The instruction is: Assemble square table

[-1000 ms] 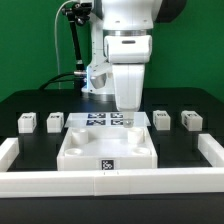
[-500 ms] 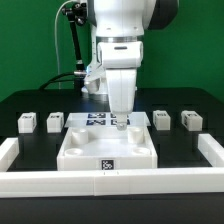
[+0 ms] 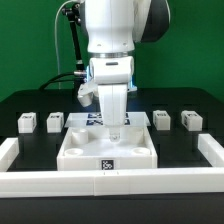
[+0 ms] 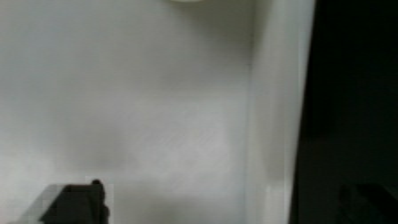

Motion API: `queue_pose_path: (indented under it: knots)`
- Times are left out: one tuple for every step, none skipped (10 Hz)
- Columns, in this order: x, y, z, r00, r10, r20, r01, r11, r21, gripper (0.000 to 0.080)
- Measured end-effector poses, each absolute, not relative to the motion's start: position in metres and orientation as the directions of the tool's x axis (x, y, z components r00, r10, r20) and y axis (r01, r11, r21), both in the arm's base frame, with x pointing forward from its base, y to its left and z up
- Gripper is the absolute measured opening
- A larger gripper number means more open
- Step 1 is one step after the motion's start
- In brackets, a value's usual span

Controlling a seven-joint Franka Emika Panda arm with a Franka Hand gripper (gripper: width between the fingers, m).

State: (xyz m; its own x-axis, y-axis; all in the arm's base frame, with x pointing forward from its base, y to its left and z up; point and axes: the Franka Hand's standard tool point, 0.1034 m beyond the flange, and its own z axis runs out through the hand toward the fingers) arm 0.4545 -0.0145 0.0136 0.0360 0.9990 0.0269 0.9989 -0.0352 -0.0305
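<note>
The square table top (image 3: 85, 148) lies white and flat in the middle of the black table, with its raised rim facing up. My gripper (image 3: 113, 133) hangs straight down over the top's far edge, open. In the wrist view the top (image 4: 160, 110) fills most of the picture. Its edge runs between my gripper's (image 4: 219, 206) open jaws, and one dark finger (image 4: 75, 204) shows over the white surface. Nothing is clamped. Two short white legs (image 3: 28, 122) (image 3: 55, 122) stand on the exterior view's left and two more (image 3: 161, 119) (image 3: 189, 119) on its right.
The marker board (image 3: 97, 118) lies just behind the top, partly hidden by my arm. A low white border rail (image 3: 110, 182) runs along the front and up both sides (image 3: 8, 150) (image 3: 212, 150). Black cables hang at the back left (image 3: 72, 50).
My arm has shifted toward the exterior view's left and come lower, bringing the open gripper down to the top's far edge. The top and legs have not moved.
</note>
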Motion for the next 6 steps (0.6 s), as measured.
queue_pose_path:
  knots:
    - [0.4532,-0.0151,0.0114,0.040,0.999,0.027,0.999,-0.039,-0.035,0.0649]
    - [0.4522,-0.0152,0.0096,0.043,0.999,0.028,0.998,-0.041,-0.039,0.0649]
    - [0.4524,-0.0153,0.0097,0.043,0.999,0.028,0.998,-0.042,-0.039,0.0531]
    - [0.4523,-0.0153,0.0096,0.043,0.999,0.028,0.998,-0.042,-0.039,0.0385]
    - [0.4523,-0.0154,0.0095,0.044,0.999,0.028,0.998,-0.043,-0.039,0.0385]
    - [0.4521,-0.0154,0.0094,0.044,0.999,0.028,0.998,-0.043,-0.040,0.0206]
